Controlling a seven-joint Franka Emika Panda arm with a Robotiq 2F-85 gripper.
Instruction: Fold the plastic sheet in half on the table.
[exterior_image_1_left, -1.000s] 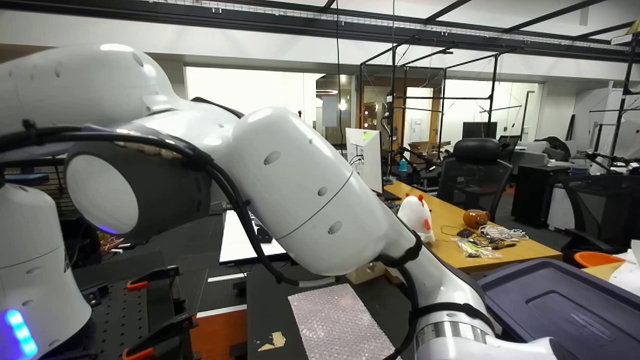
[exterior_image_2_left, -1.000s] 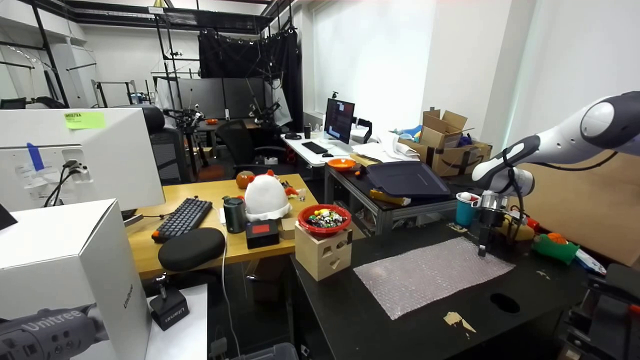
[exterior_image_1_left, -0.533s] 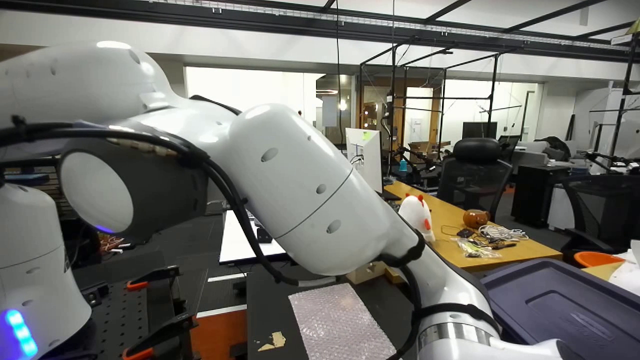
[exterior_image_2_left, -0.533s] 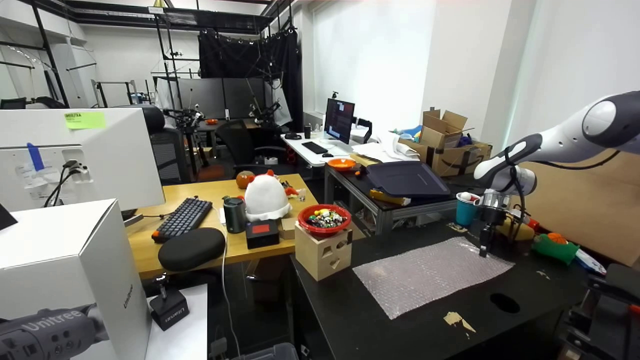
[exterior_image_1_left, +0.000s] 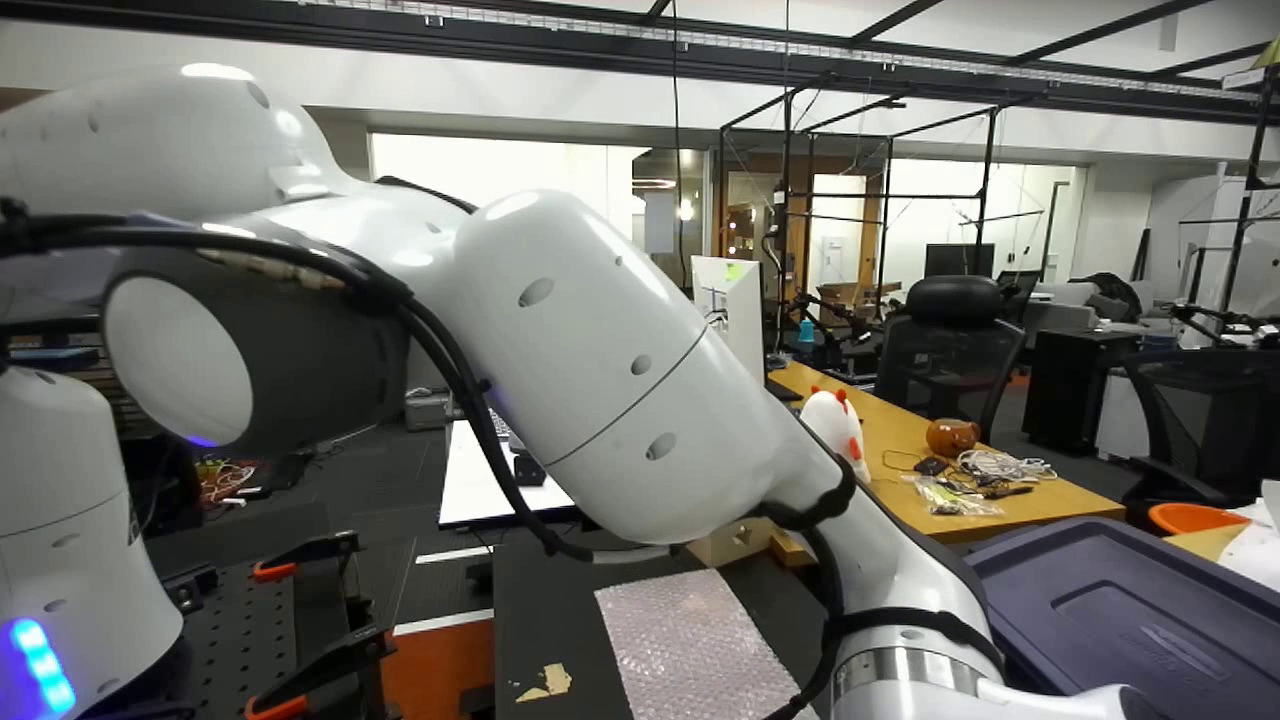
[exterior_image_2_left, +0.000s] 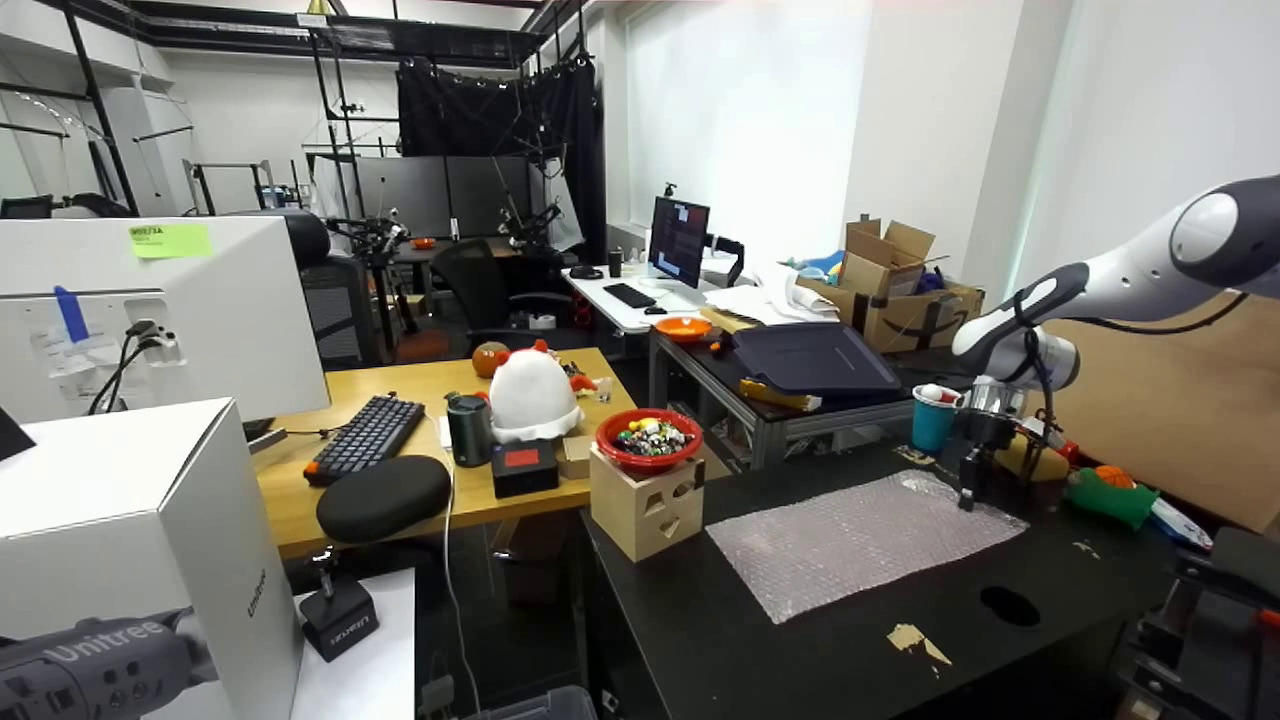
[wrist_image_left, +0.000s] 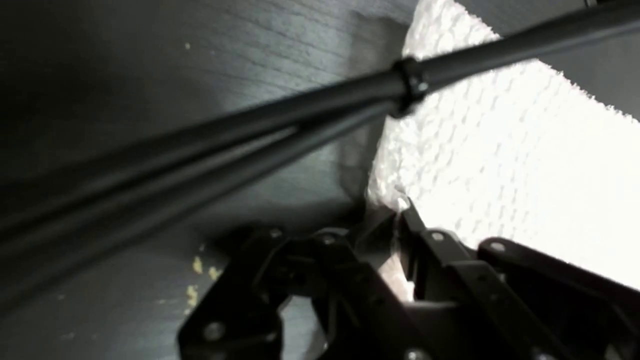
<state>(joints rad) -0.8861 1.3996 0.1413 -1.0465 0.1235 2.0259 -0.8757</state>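
Jaws: pinching plastic sheet (exterior_image_2_left: 860, 550) by short edge | long axis: across table (exterior_image_2_left: 800, 680), wooden box (exterior_image_2_left: 620, 505) side to jaws

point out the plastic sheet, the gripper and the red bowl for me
Plastic sheet (exterior_image_2_left: 865, 543): in an exterior view, on the middle of its upper face.
Gripper (wrist_image_left: 396, 215): in the wrist view, midway between its fingertips.
Red bowl (exterior_image_2_left: 649, 465): in an exterior view, on its wall facing the camera, below the rim.

Pinkish-grey rectangular plastic sheet (exterior_image_2_left: 860, 545): bubble-dotted pattern. Flat matte-black counter (exterior_image_2_left: 760, 655): faint grain lines. Black jointed 2-fingered hand (wrist_image_left: 396, 218).
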